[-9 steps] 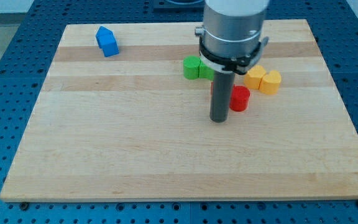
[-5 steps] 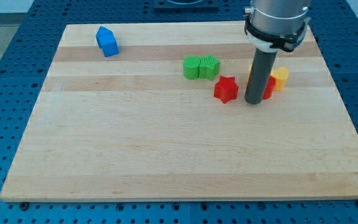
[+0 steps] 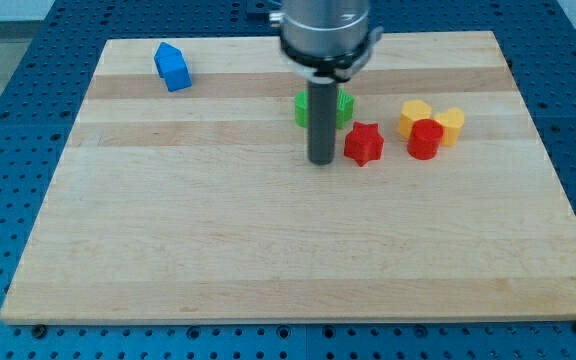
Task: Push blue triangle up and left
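lab bench (blue pegboard base (image 3: 8, 60), wooden board (image 3: 268, 240)).

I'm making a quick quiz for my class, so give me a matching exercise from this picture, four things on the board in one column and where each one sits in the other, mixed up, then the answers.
Column one:
1. blue block
2. red star
3. red cylinder
4. my tip

Column two:
A. touching the yellow blocks, at the view's right
B. touching the blue triangle, near the board's top left corner
C. just left of the red star, in front of the green blocks
D. between the rod and the red cylinder

Pairs: 1-B, 2-D, 3-A, 4-C
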Robot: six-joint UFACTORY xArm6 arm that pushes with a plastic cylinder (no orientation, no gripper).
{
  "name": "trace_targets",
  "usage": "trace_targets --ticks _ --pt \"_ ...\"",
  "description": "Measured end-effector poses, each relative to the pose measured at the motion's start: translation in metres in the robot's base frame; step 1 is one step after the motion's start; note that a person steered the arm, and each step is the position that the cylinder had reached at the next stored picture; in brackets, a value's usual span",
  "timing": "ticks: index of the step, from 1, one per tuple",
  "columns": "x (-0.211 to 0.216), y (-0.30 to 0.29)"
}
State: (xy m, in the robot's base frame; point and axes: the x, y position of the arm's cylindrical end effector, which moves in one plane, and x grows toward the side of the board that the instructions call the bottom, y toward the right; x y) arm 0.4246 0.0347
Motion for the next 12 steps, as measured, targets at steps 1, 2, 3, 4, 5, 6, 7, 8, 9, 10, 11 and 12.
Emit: trace_targets --ticks 1,2,3,4,5,6,7,8,9,10,11,12 --pt "-0.012 0.034" --pt "-0.012 0.071" --pt "-0.012 0.088" --pt "-0.011 0.081" --pt "-0.011 0.001" --pt "-0.023 -0.069" --pt "-0.057 -0.092" --pt "-0.066 -0.092" --pt "-0.066 -0.086" --pt "-0.068 -0.067" --pt "-0.075 -0.048" --pt "-0.077 -0.023"
